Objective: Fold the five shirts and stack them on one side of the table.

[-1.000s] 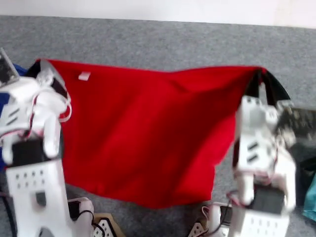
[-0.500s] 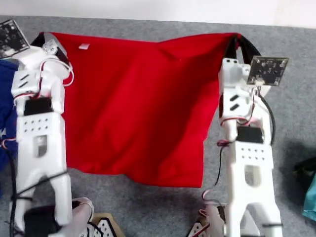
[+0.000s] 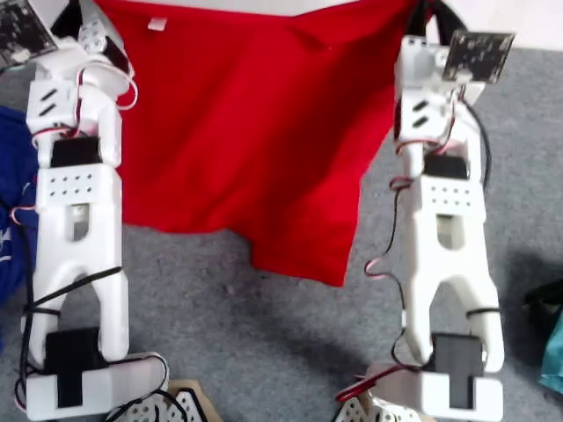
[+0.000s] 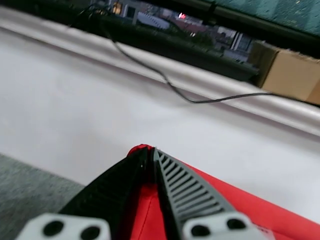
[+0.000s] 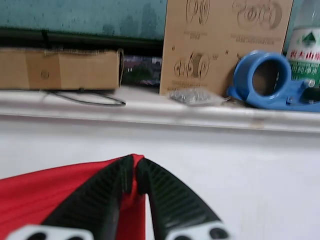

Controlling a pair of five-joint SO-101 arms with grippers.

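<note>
A red shirt (image 3: 246, 132) hangs stretched between the two arms, held by its far corners near the table's back edge, its lower edge trailing on the grey table (image 3: 264, 352). My left gripper (image 4: 149, 152) is shut on the shirt's left corner (image 4: 145, 200); the arm stands on the left in the high view (image 3: 79, 176). My right gripper (image 5: 134, 161) is shut on the right corner, red cloth (image 5: 45, 195) spreading beside it; its arm stands on the right (image 3: 440, 176). A blue shirt (image 3: 13, 202) lies at the left edge.
A teal cloth (image 3: 554, 352) and a dark item (image 3: 544, 303) lie at the right edge. Beyond the table's back edge are a white wall, cardboard boxes (image 5: 60, 67), a blue tape dispenser (image 5: 272, 80) and a cable (image 4: 200, 97).
Both arms have stretched toward the far edge of the table, dragging the red shirt away from the front; its lower edge has slid back with them.
</note>
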